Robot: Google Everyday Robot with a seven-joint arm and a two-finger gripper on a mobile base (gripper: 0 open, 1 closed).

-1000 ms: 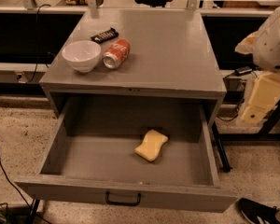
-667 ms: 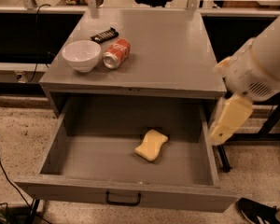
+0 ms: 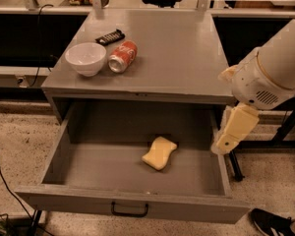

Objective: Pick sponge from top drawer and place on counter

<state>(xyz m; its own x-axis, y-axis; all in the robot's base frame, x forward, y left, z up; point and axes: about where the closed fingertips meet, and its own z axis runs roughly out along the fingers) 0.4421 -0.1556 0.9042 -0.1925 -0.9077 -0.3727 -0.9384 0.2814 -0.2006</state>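
Note:
The pale-yellow sponge (image 3: 160, 153) lies flat on the floor of the open top drawer (image 3: 83, 168), right of its middle and towards the back. The drawer is pulled fully out, and its black pull handle (image 3: 130, 211) shows on the front. The grey counter (image 3: 187, 53) is the cabinet's top, right above the drawer. My gripper (image 3: 227, 139) hangs from the white arm (image 3: 273, 70) and points down over the drawer's right wall. It is to the right of the sponge, apart from it, and holds nothing that I can see.
On the counter's left part stand a white bowl (image 3: 85, 58), a red soda can (image 3: 123, 56) lying on its side, and a dark snack bar (image 3: 110, 36). A black cable (image 3: 2, 181) runs on the floor at left. A black shoe (image 3: 273, 223) is at bottom right.
My arm and gripper have swung left from beside the cabinet to the drawer's right wall. The sponge and the things on the counter have not moved.

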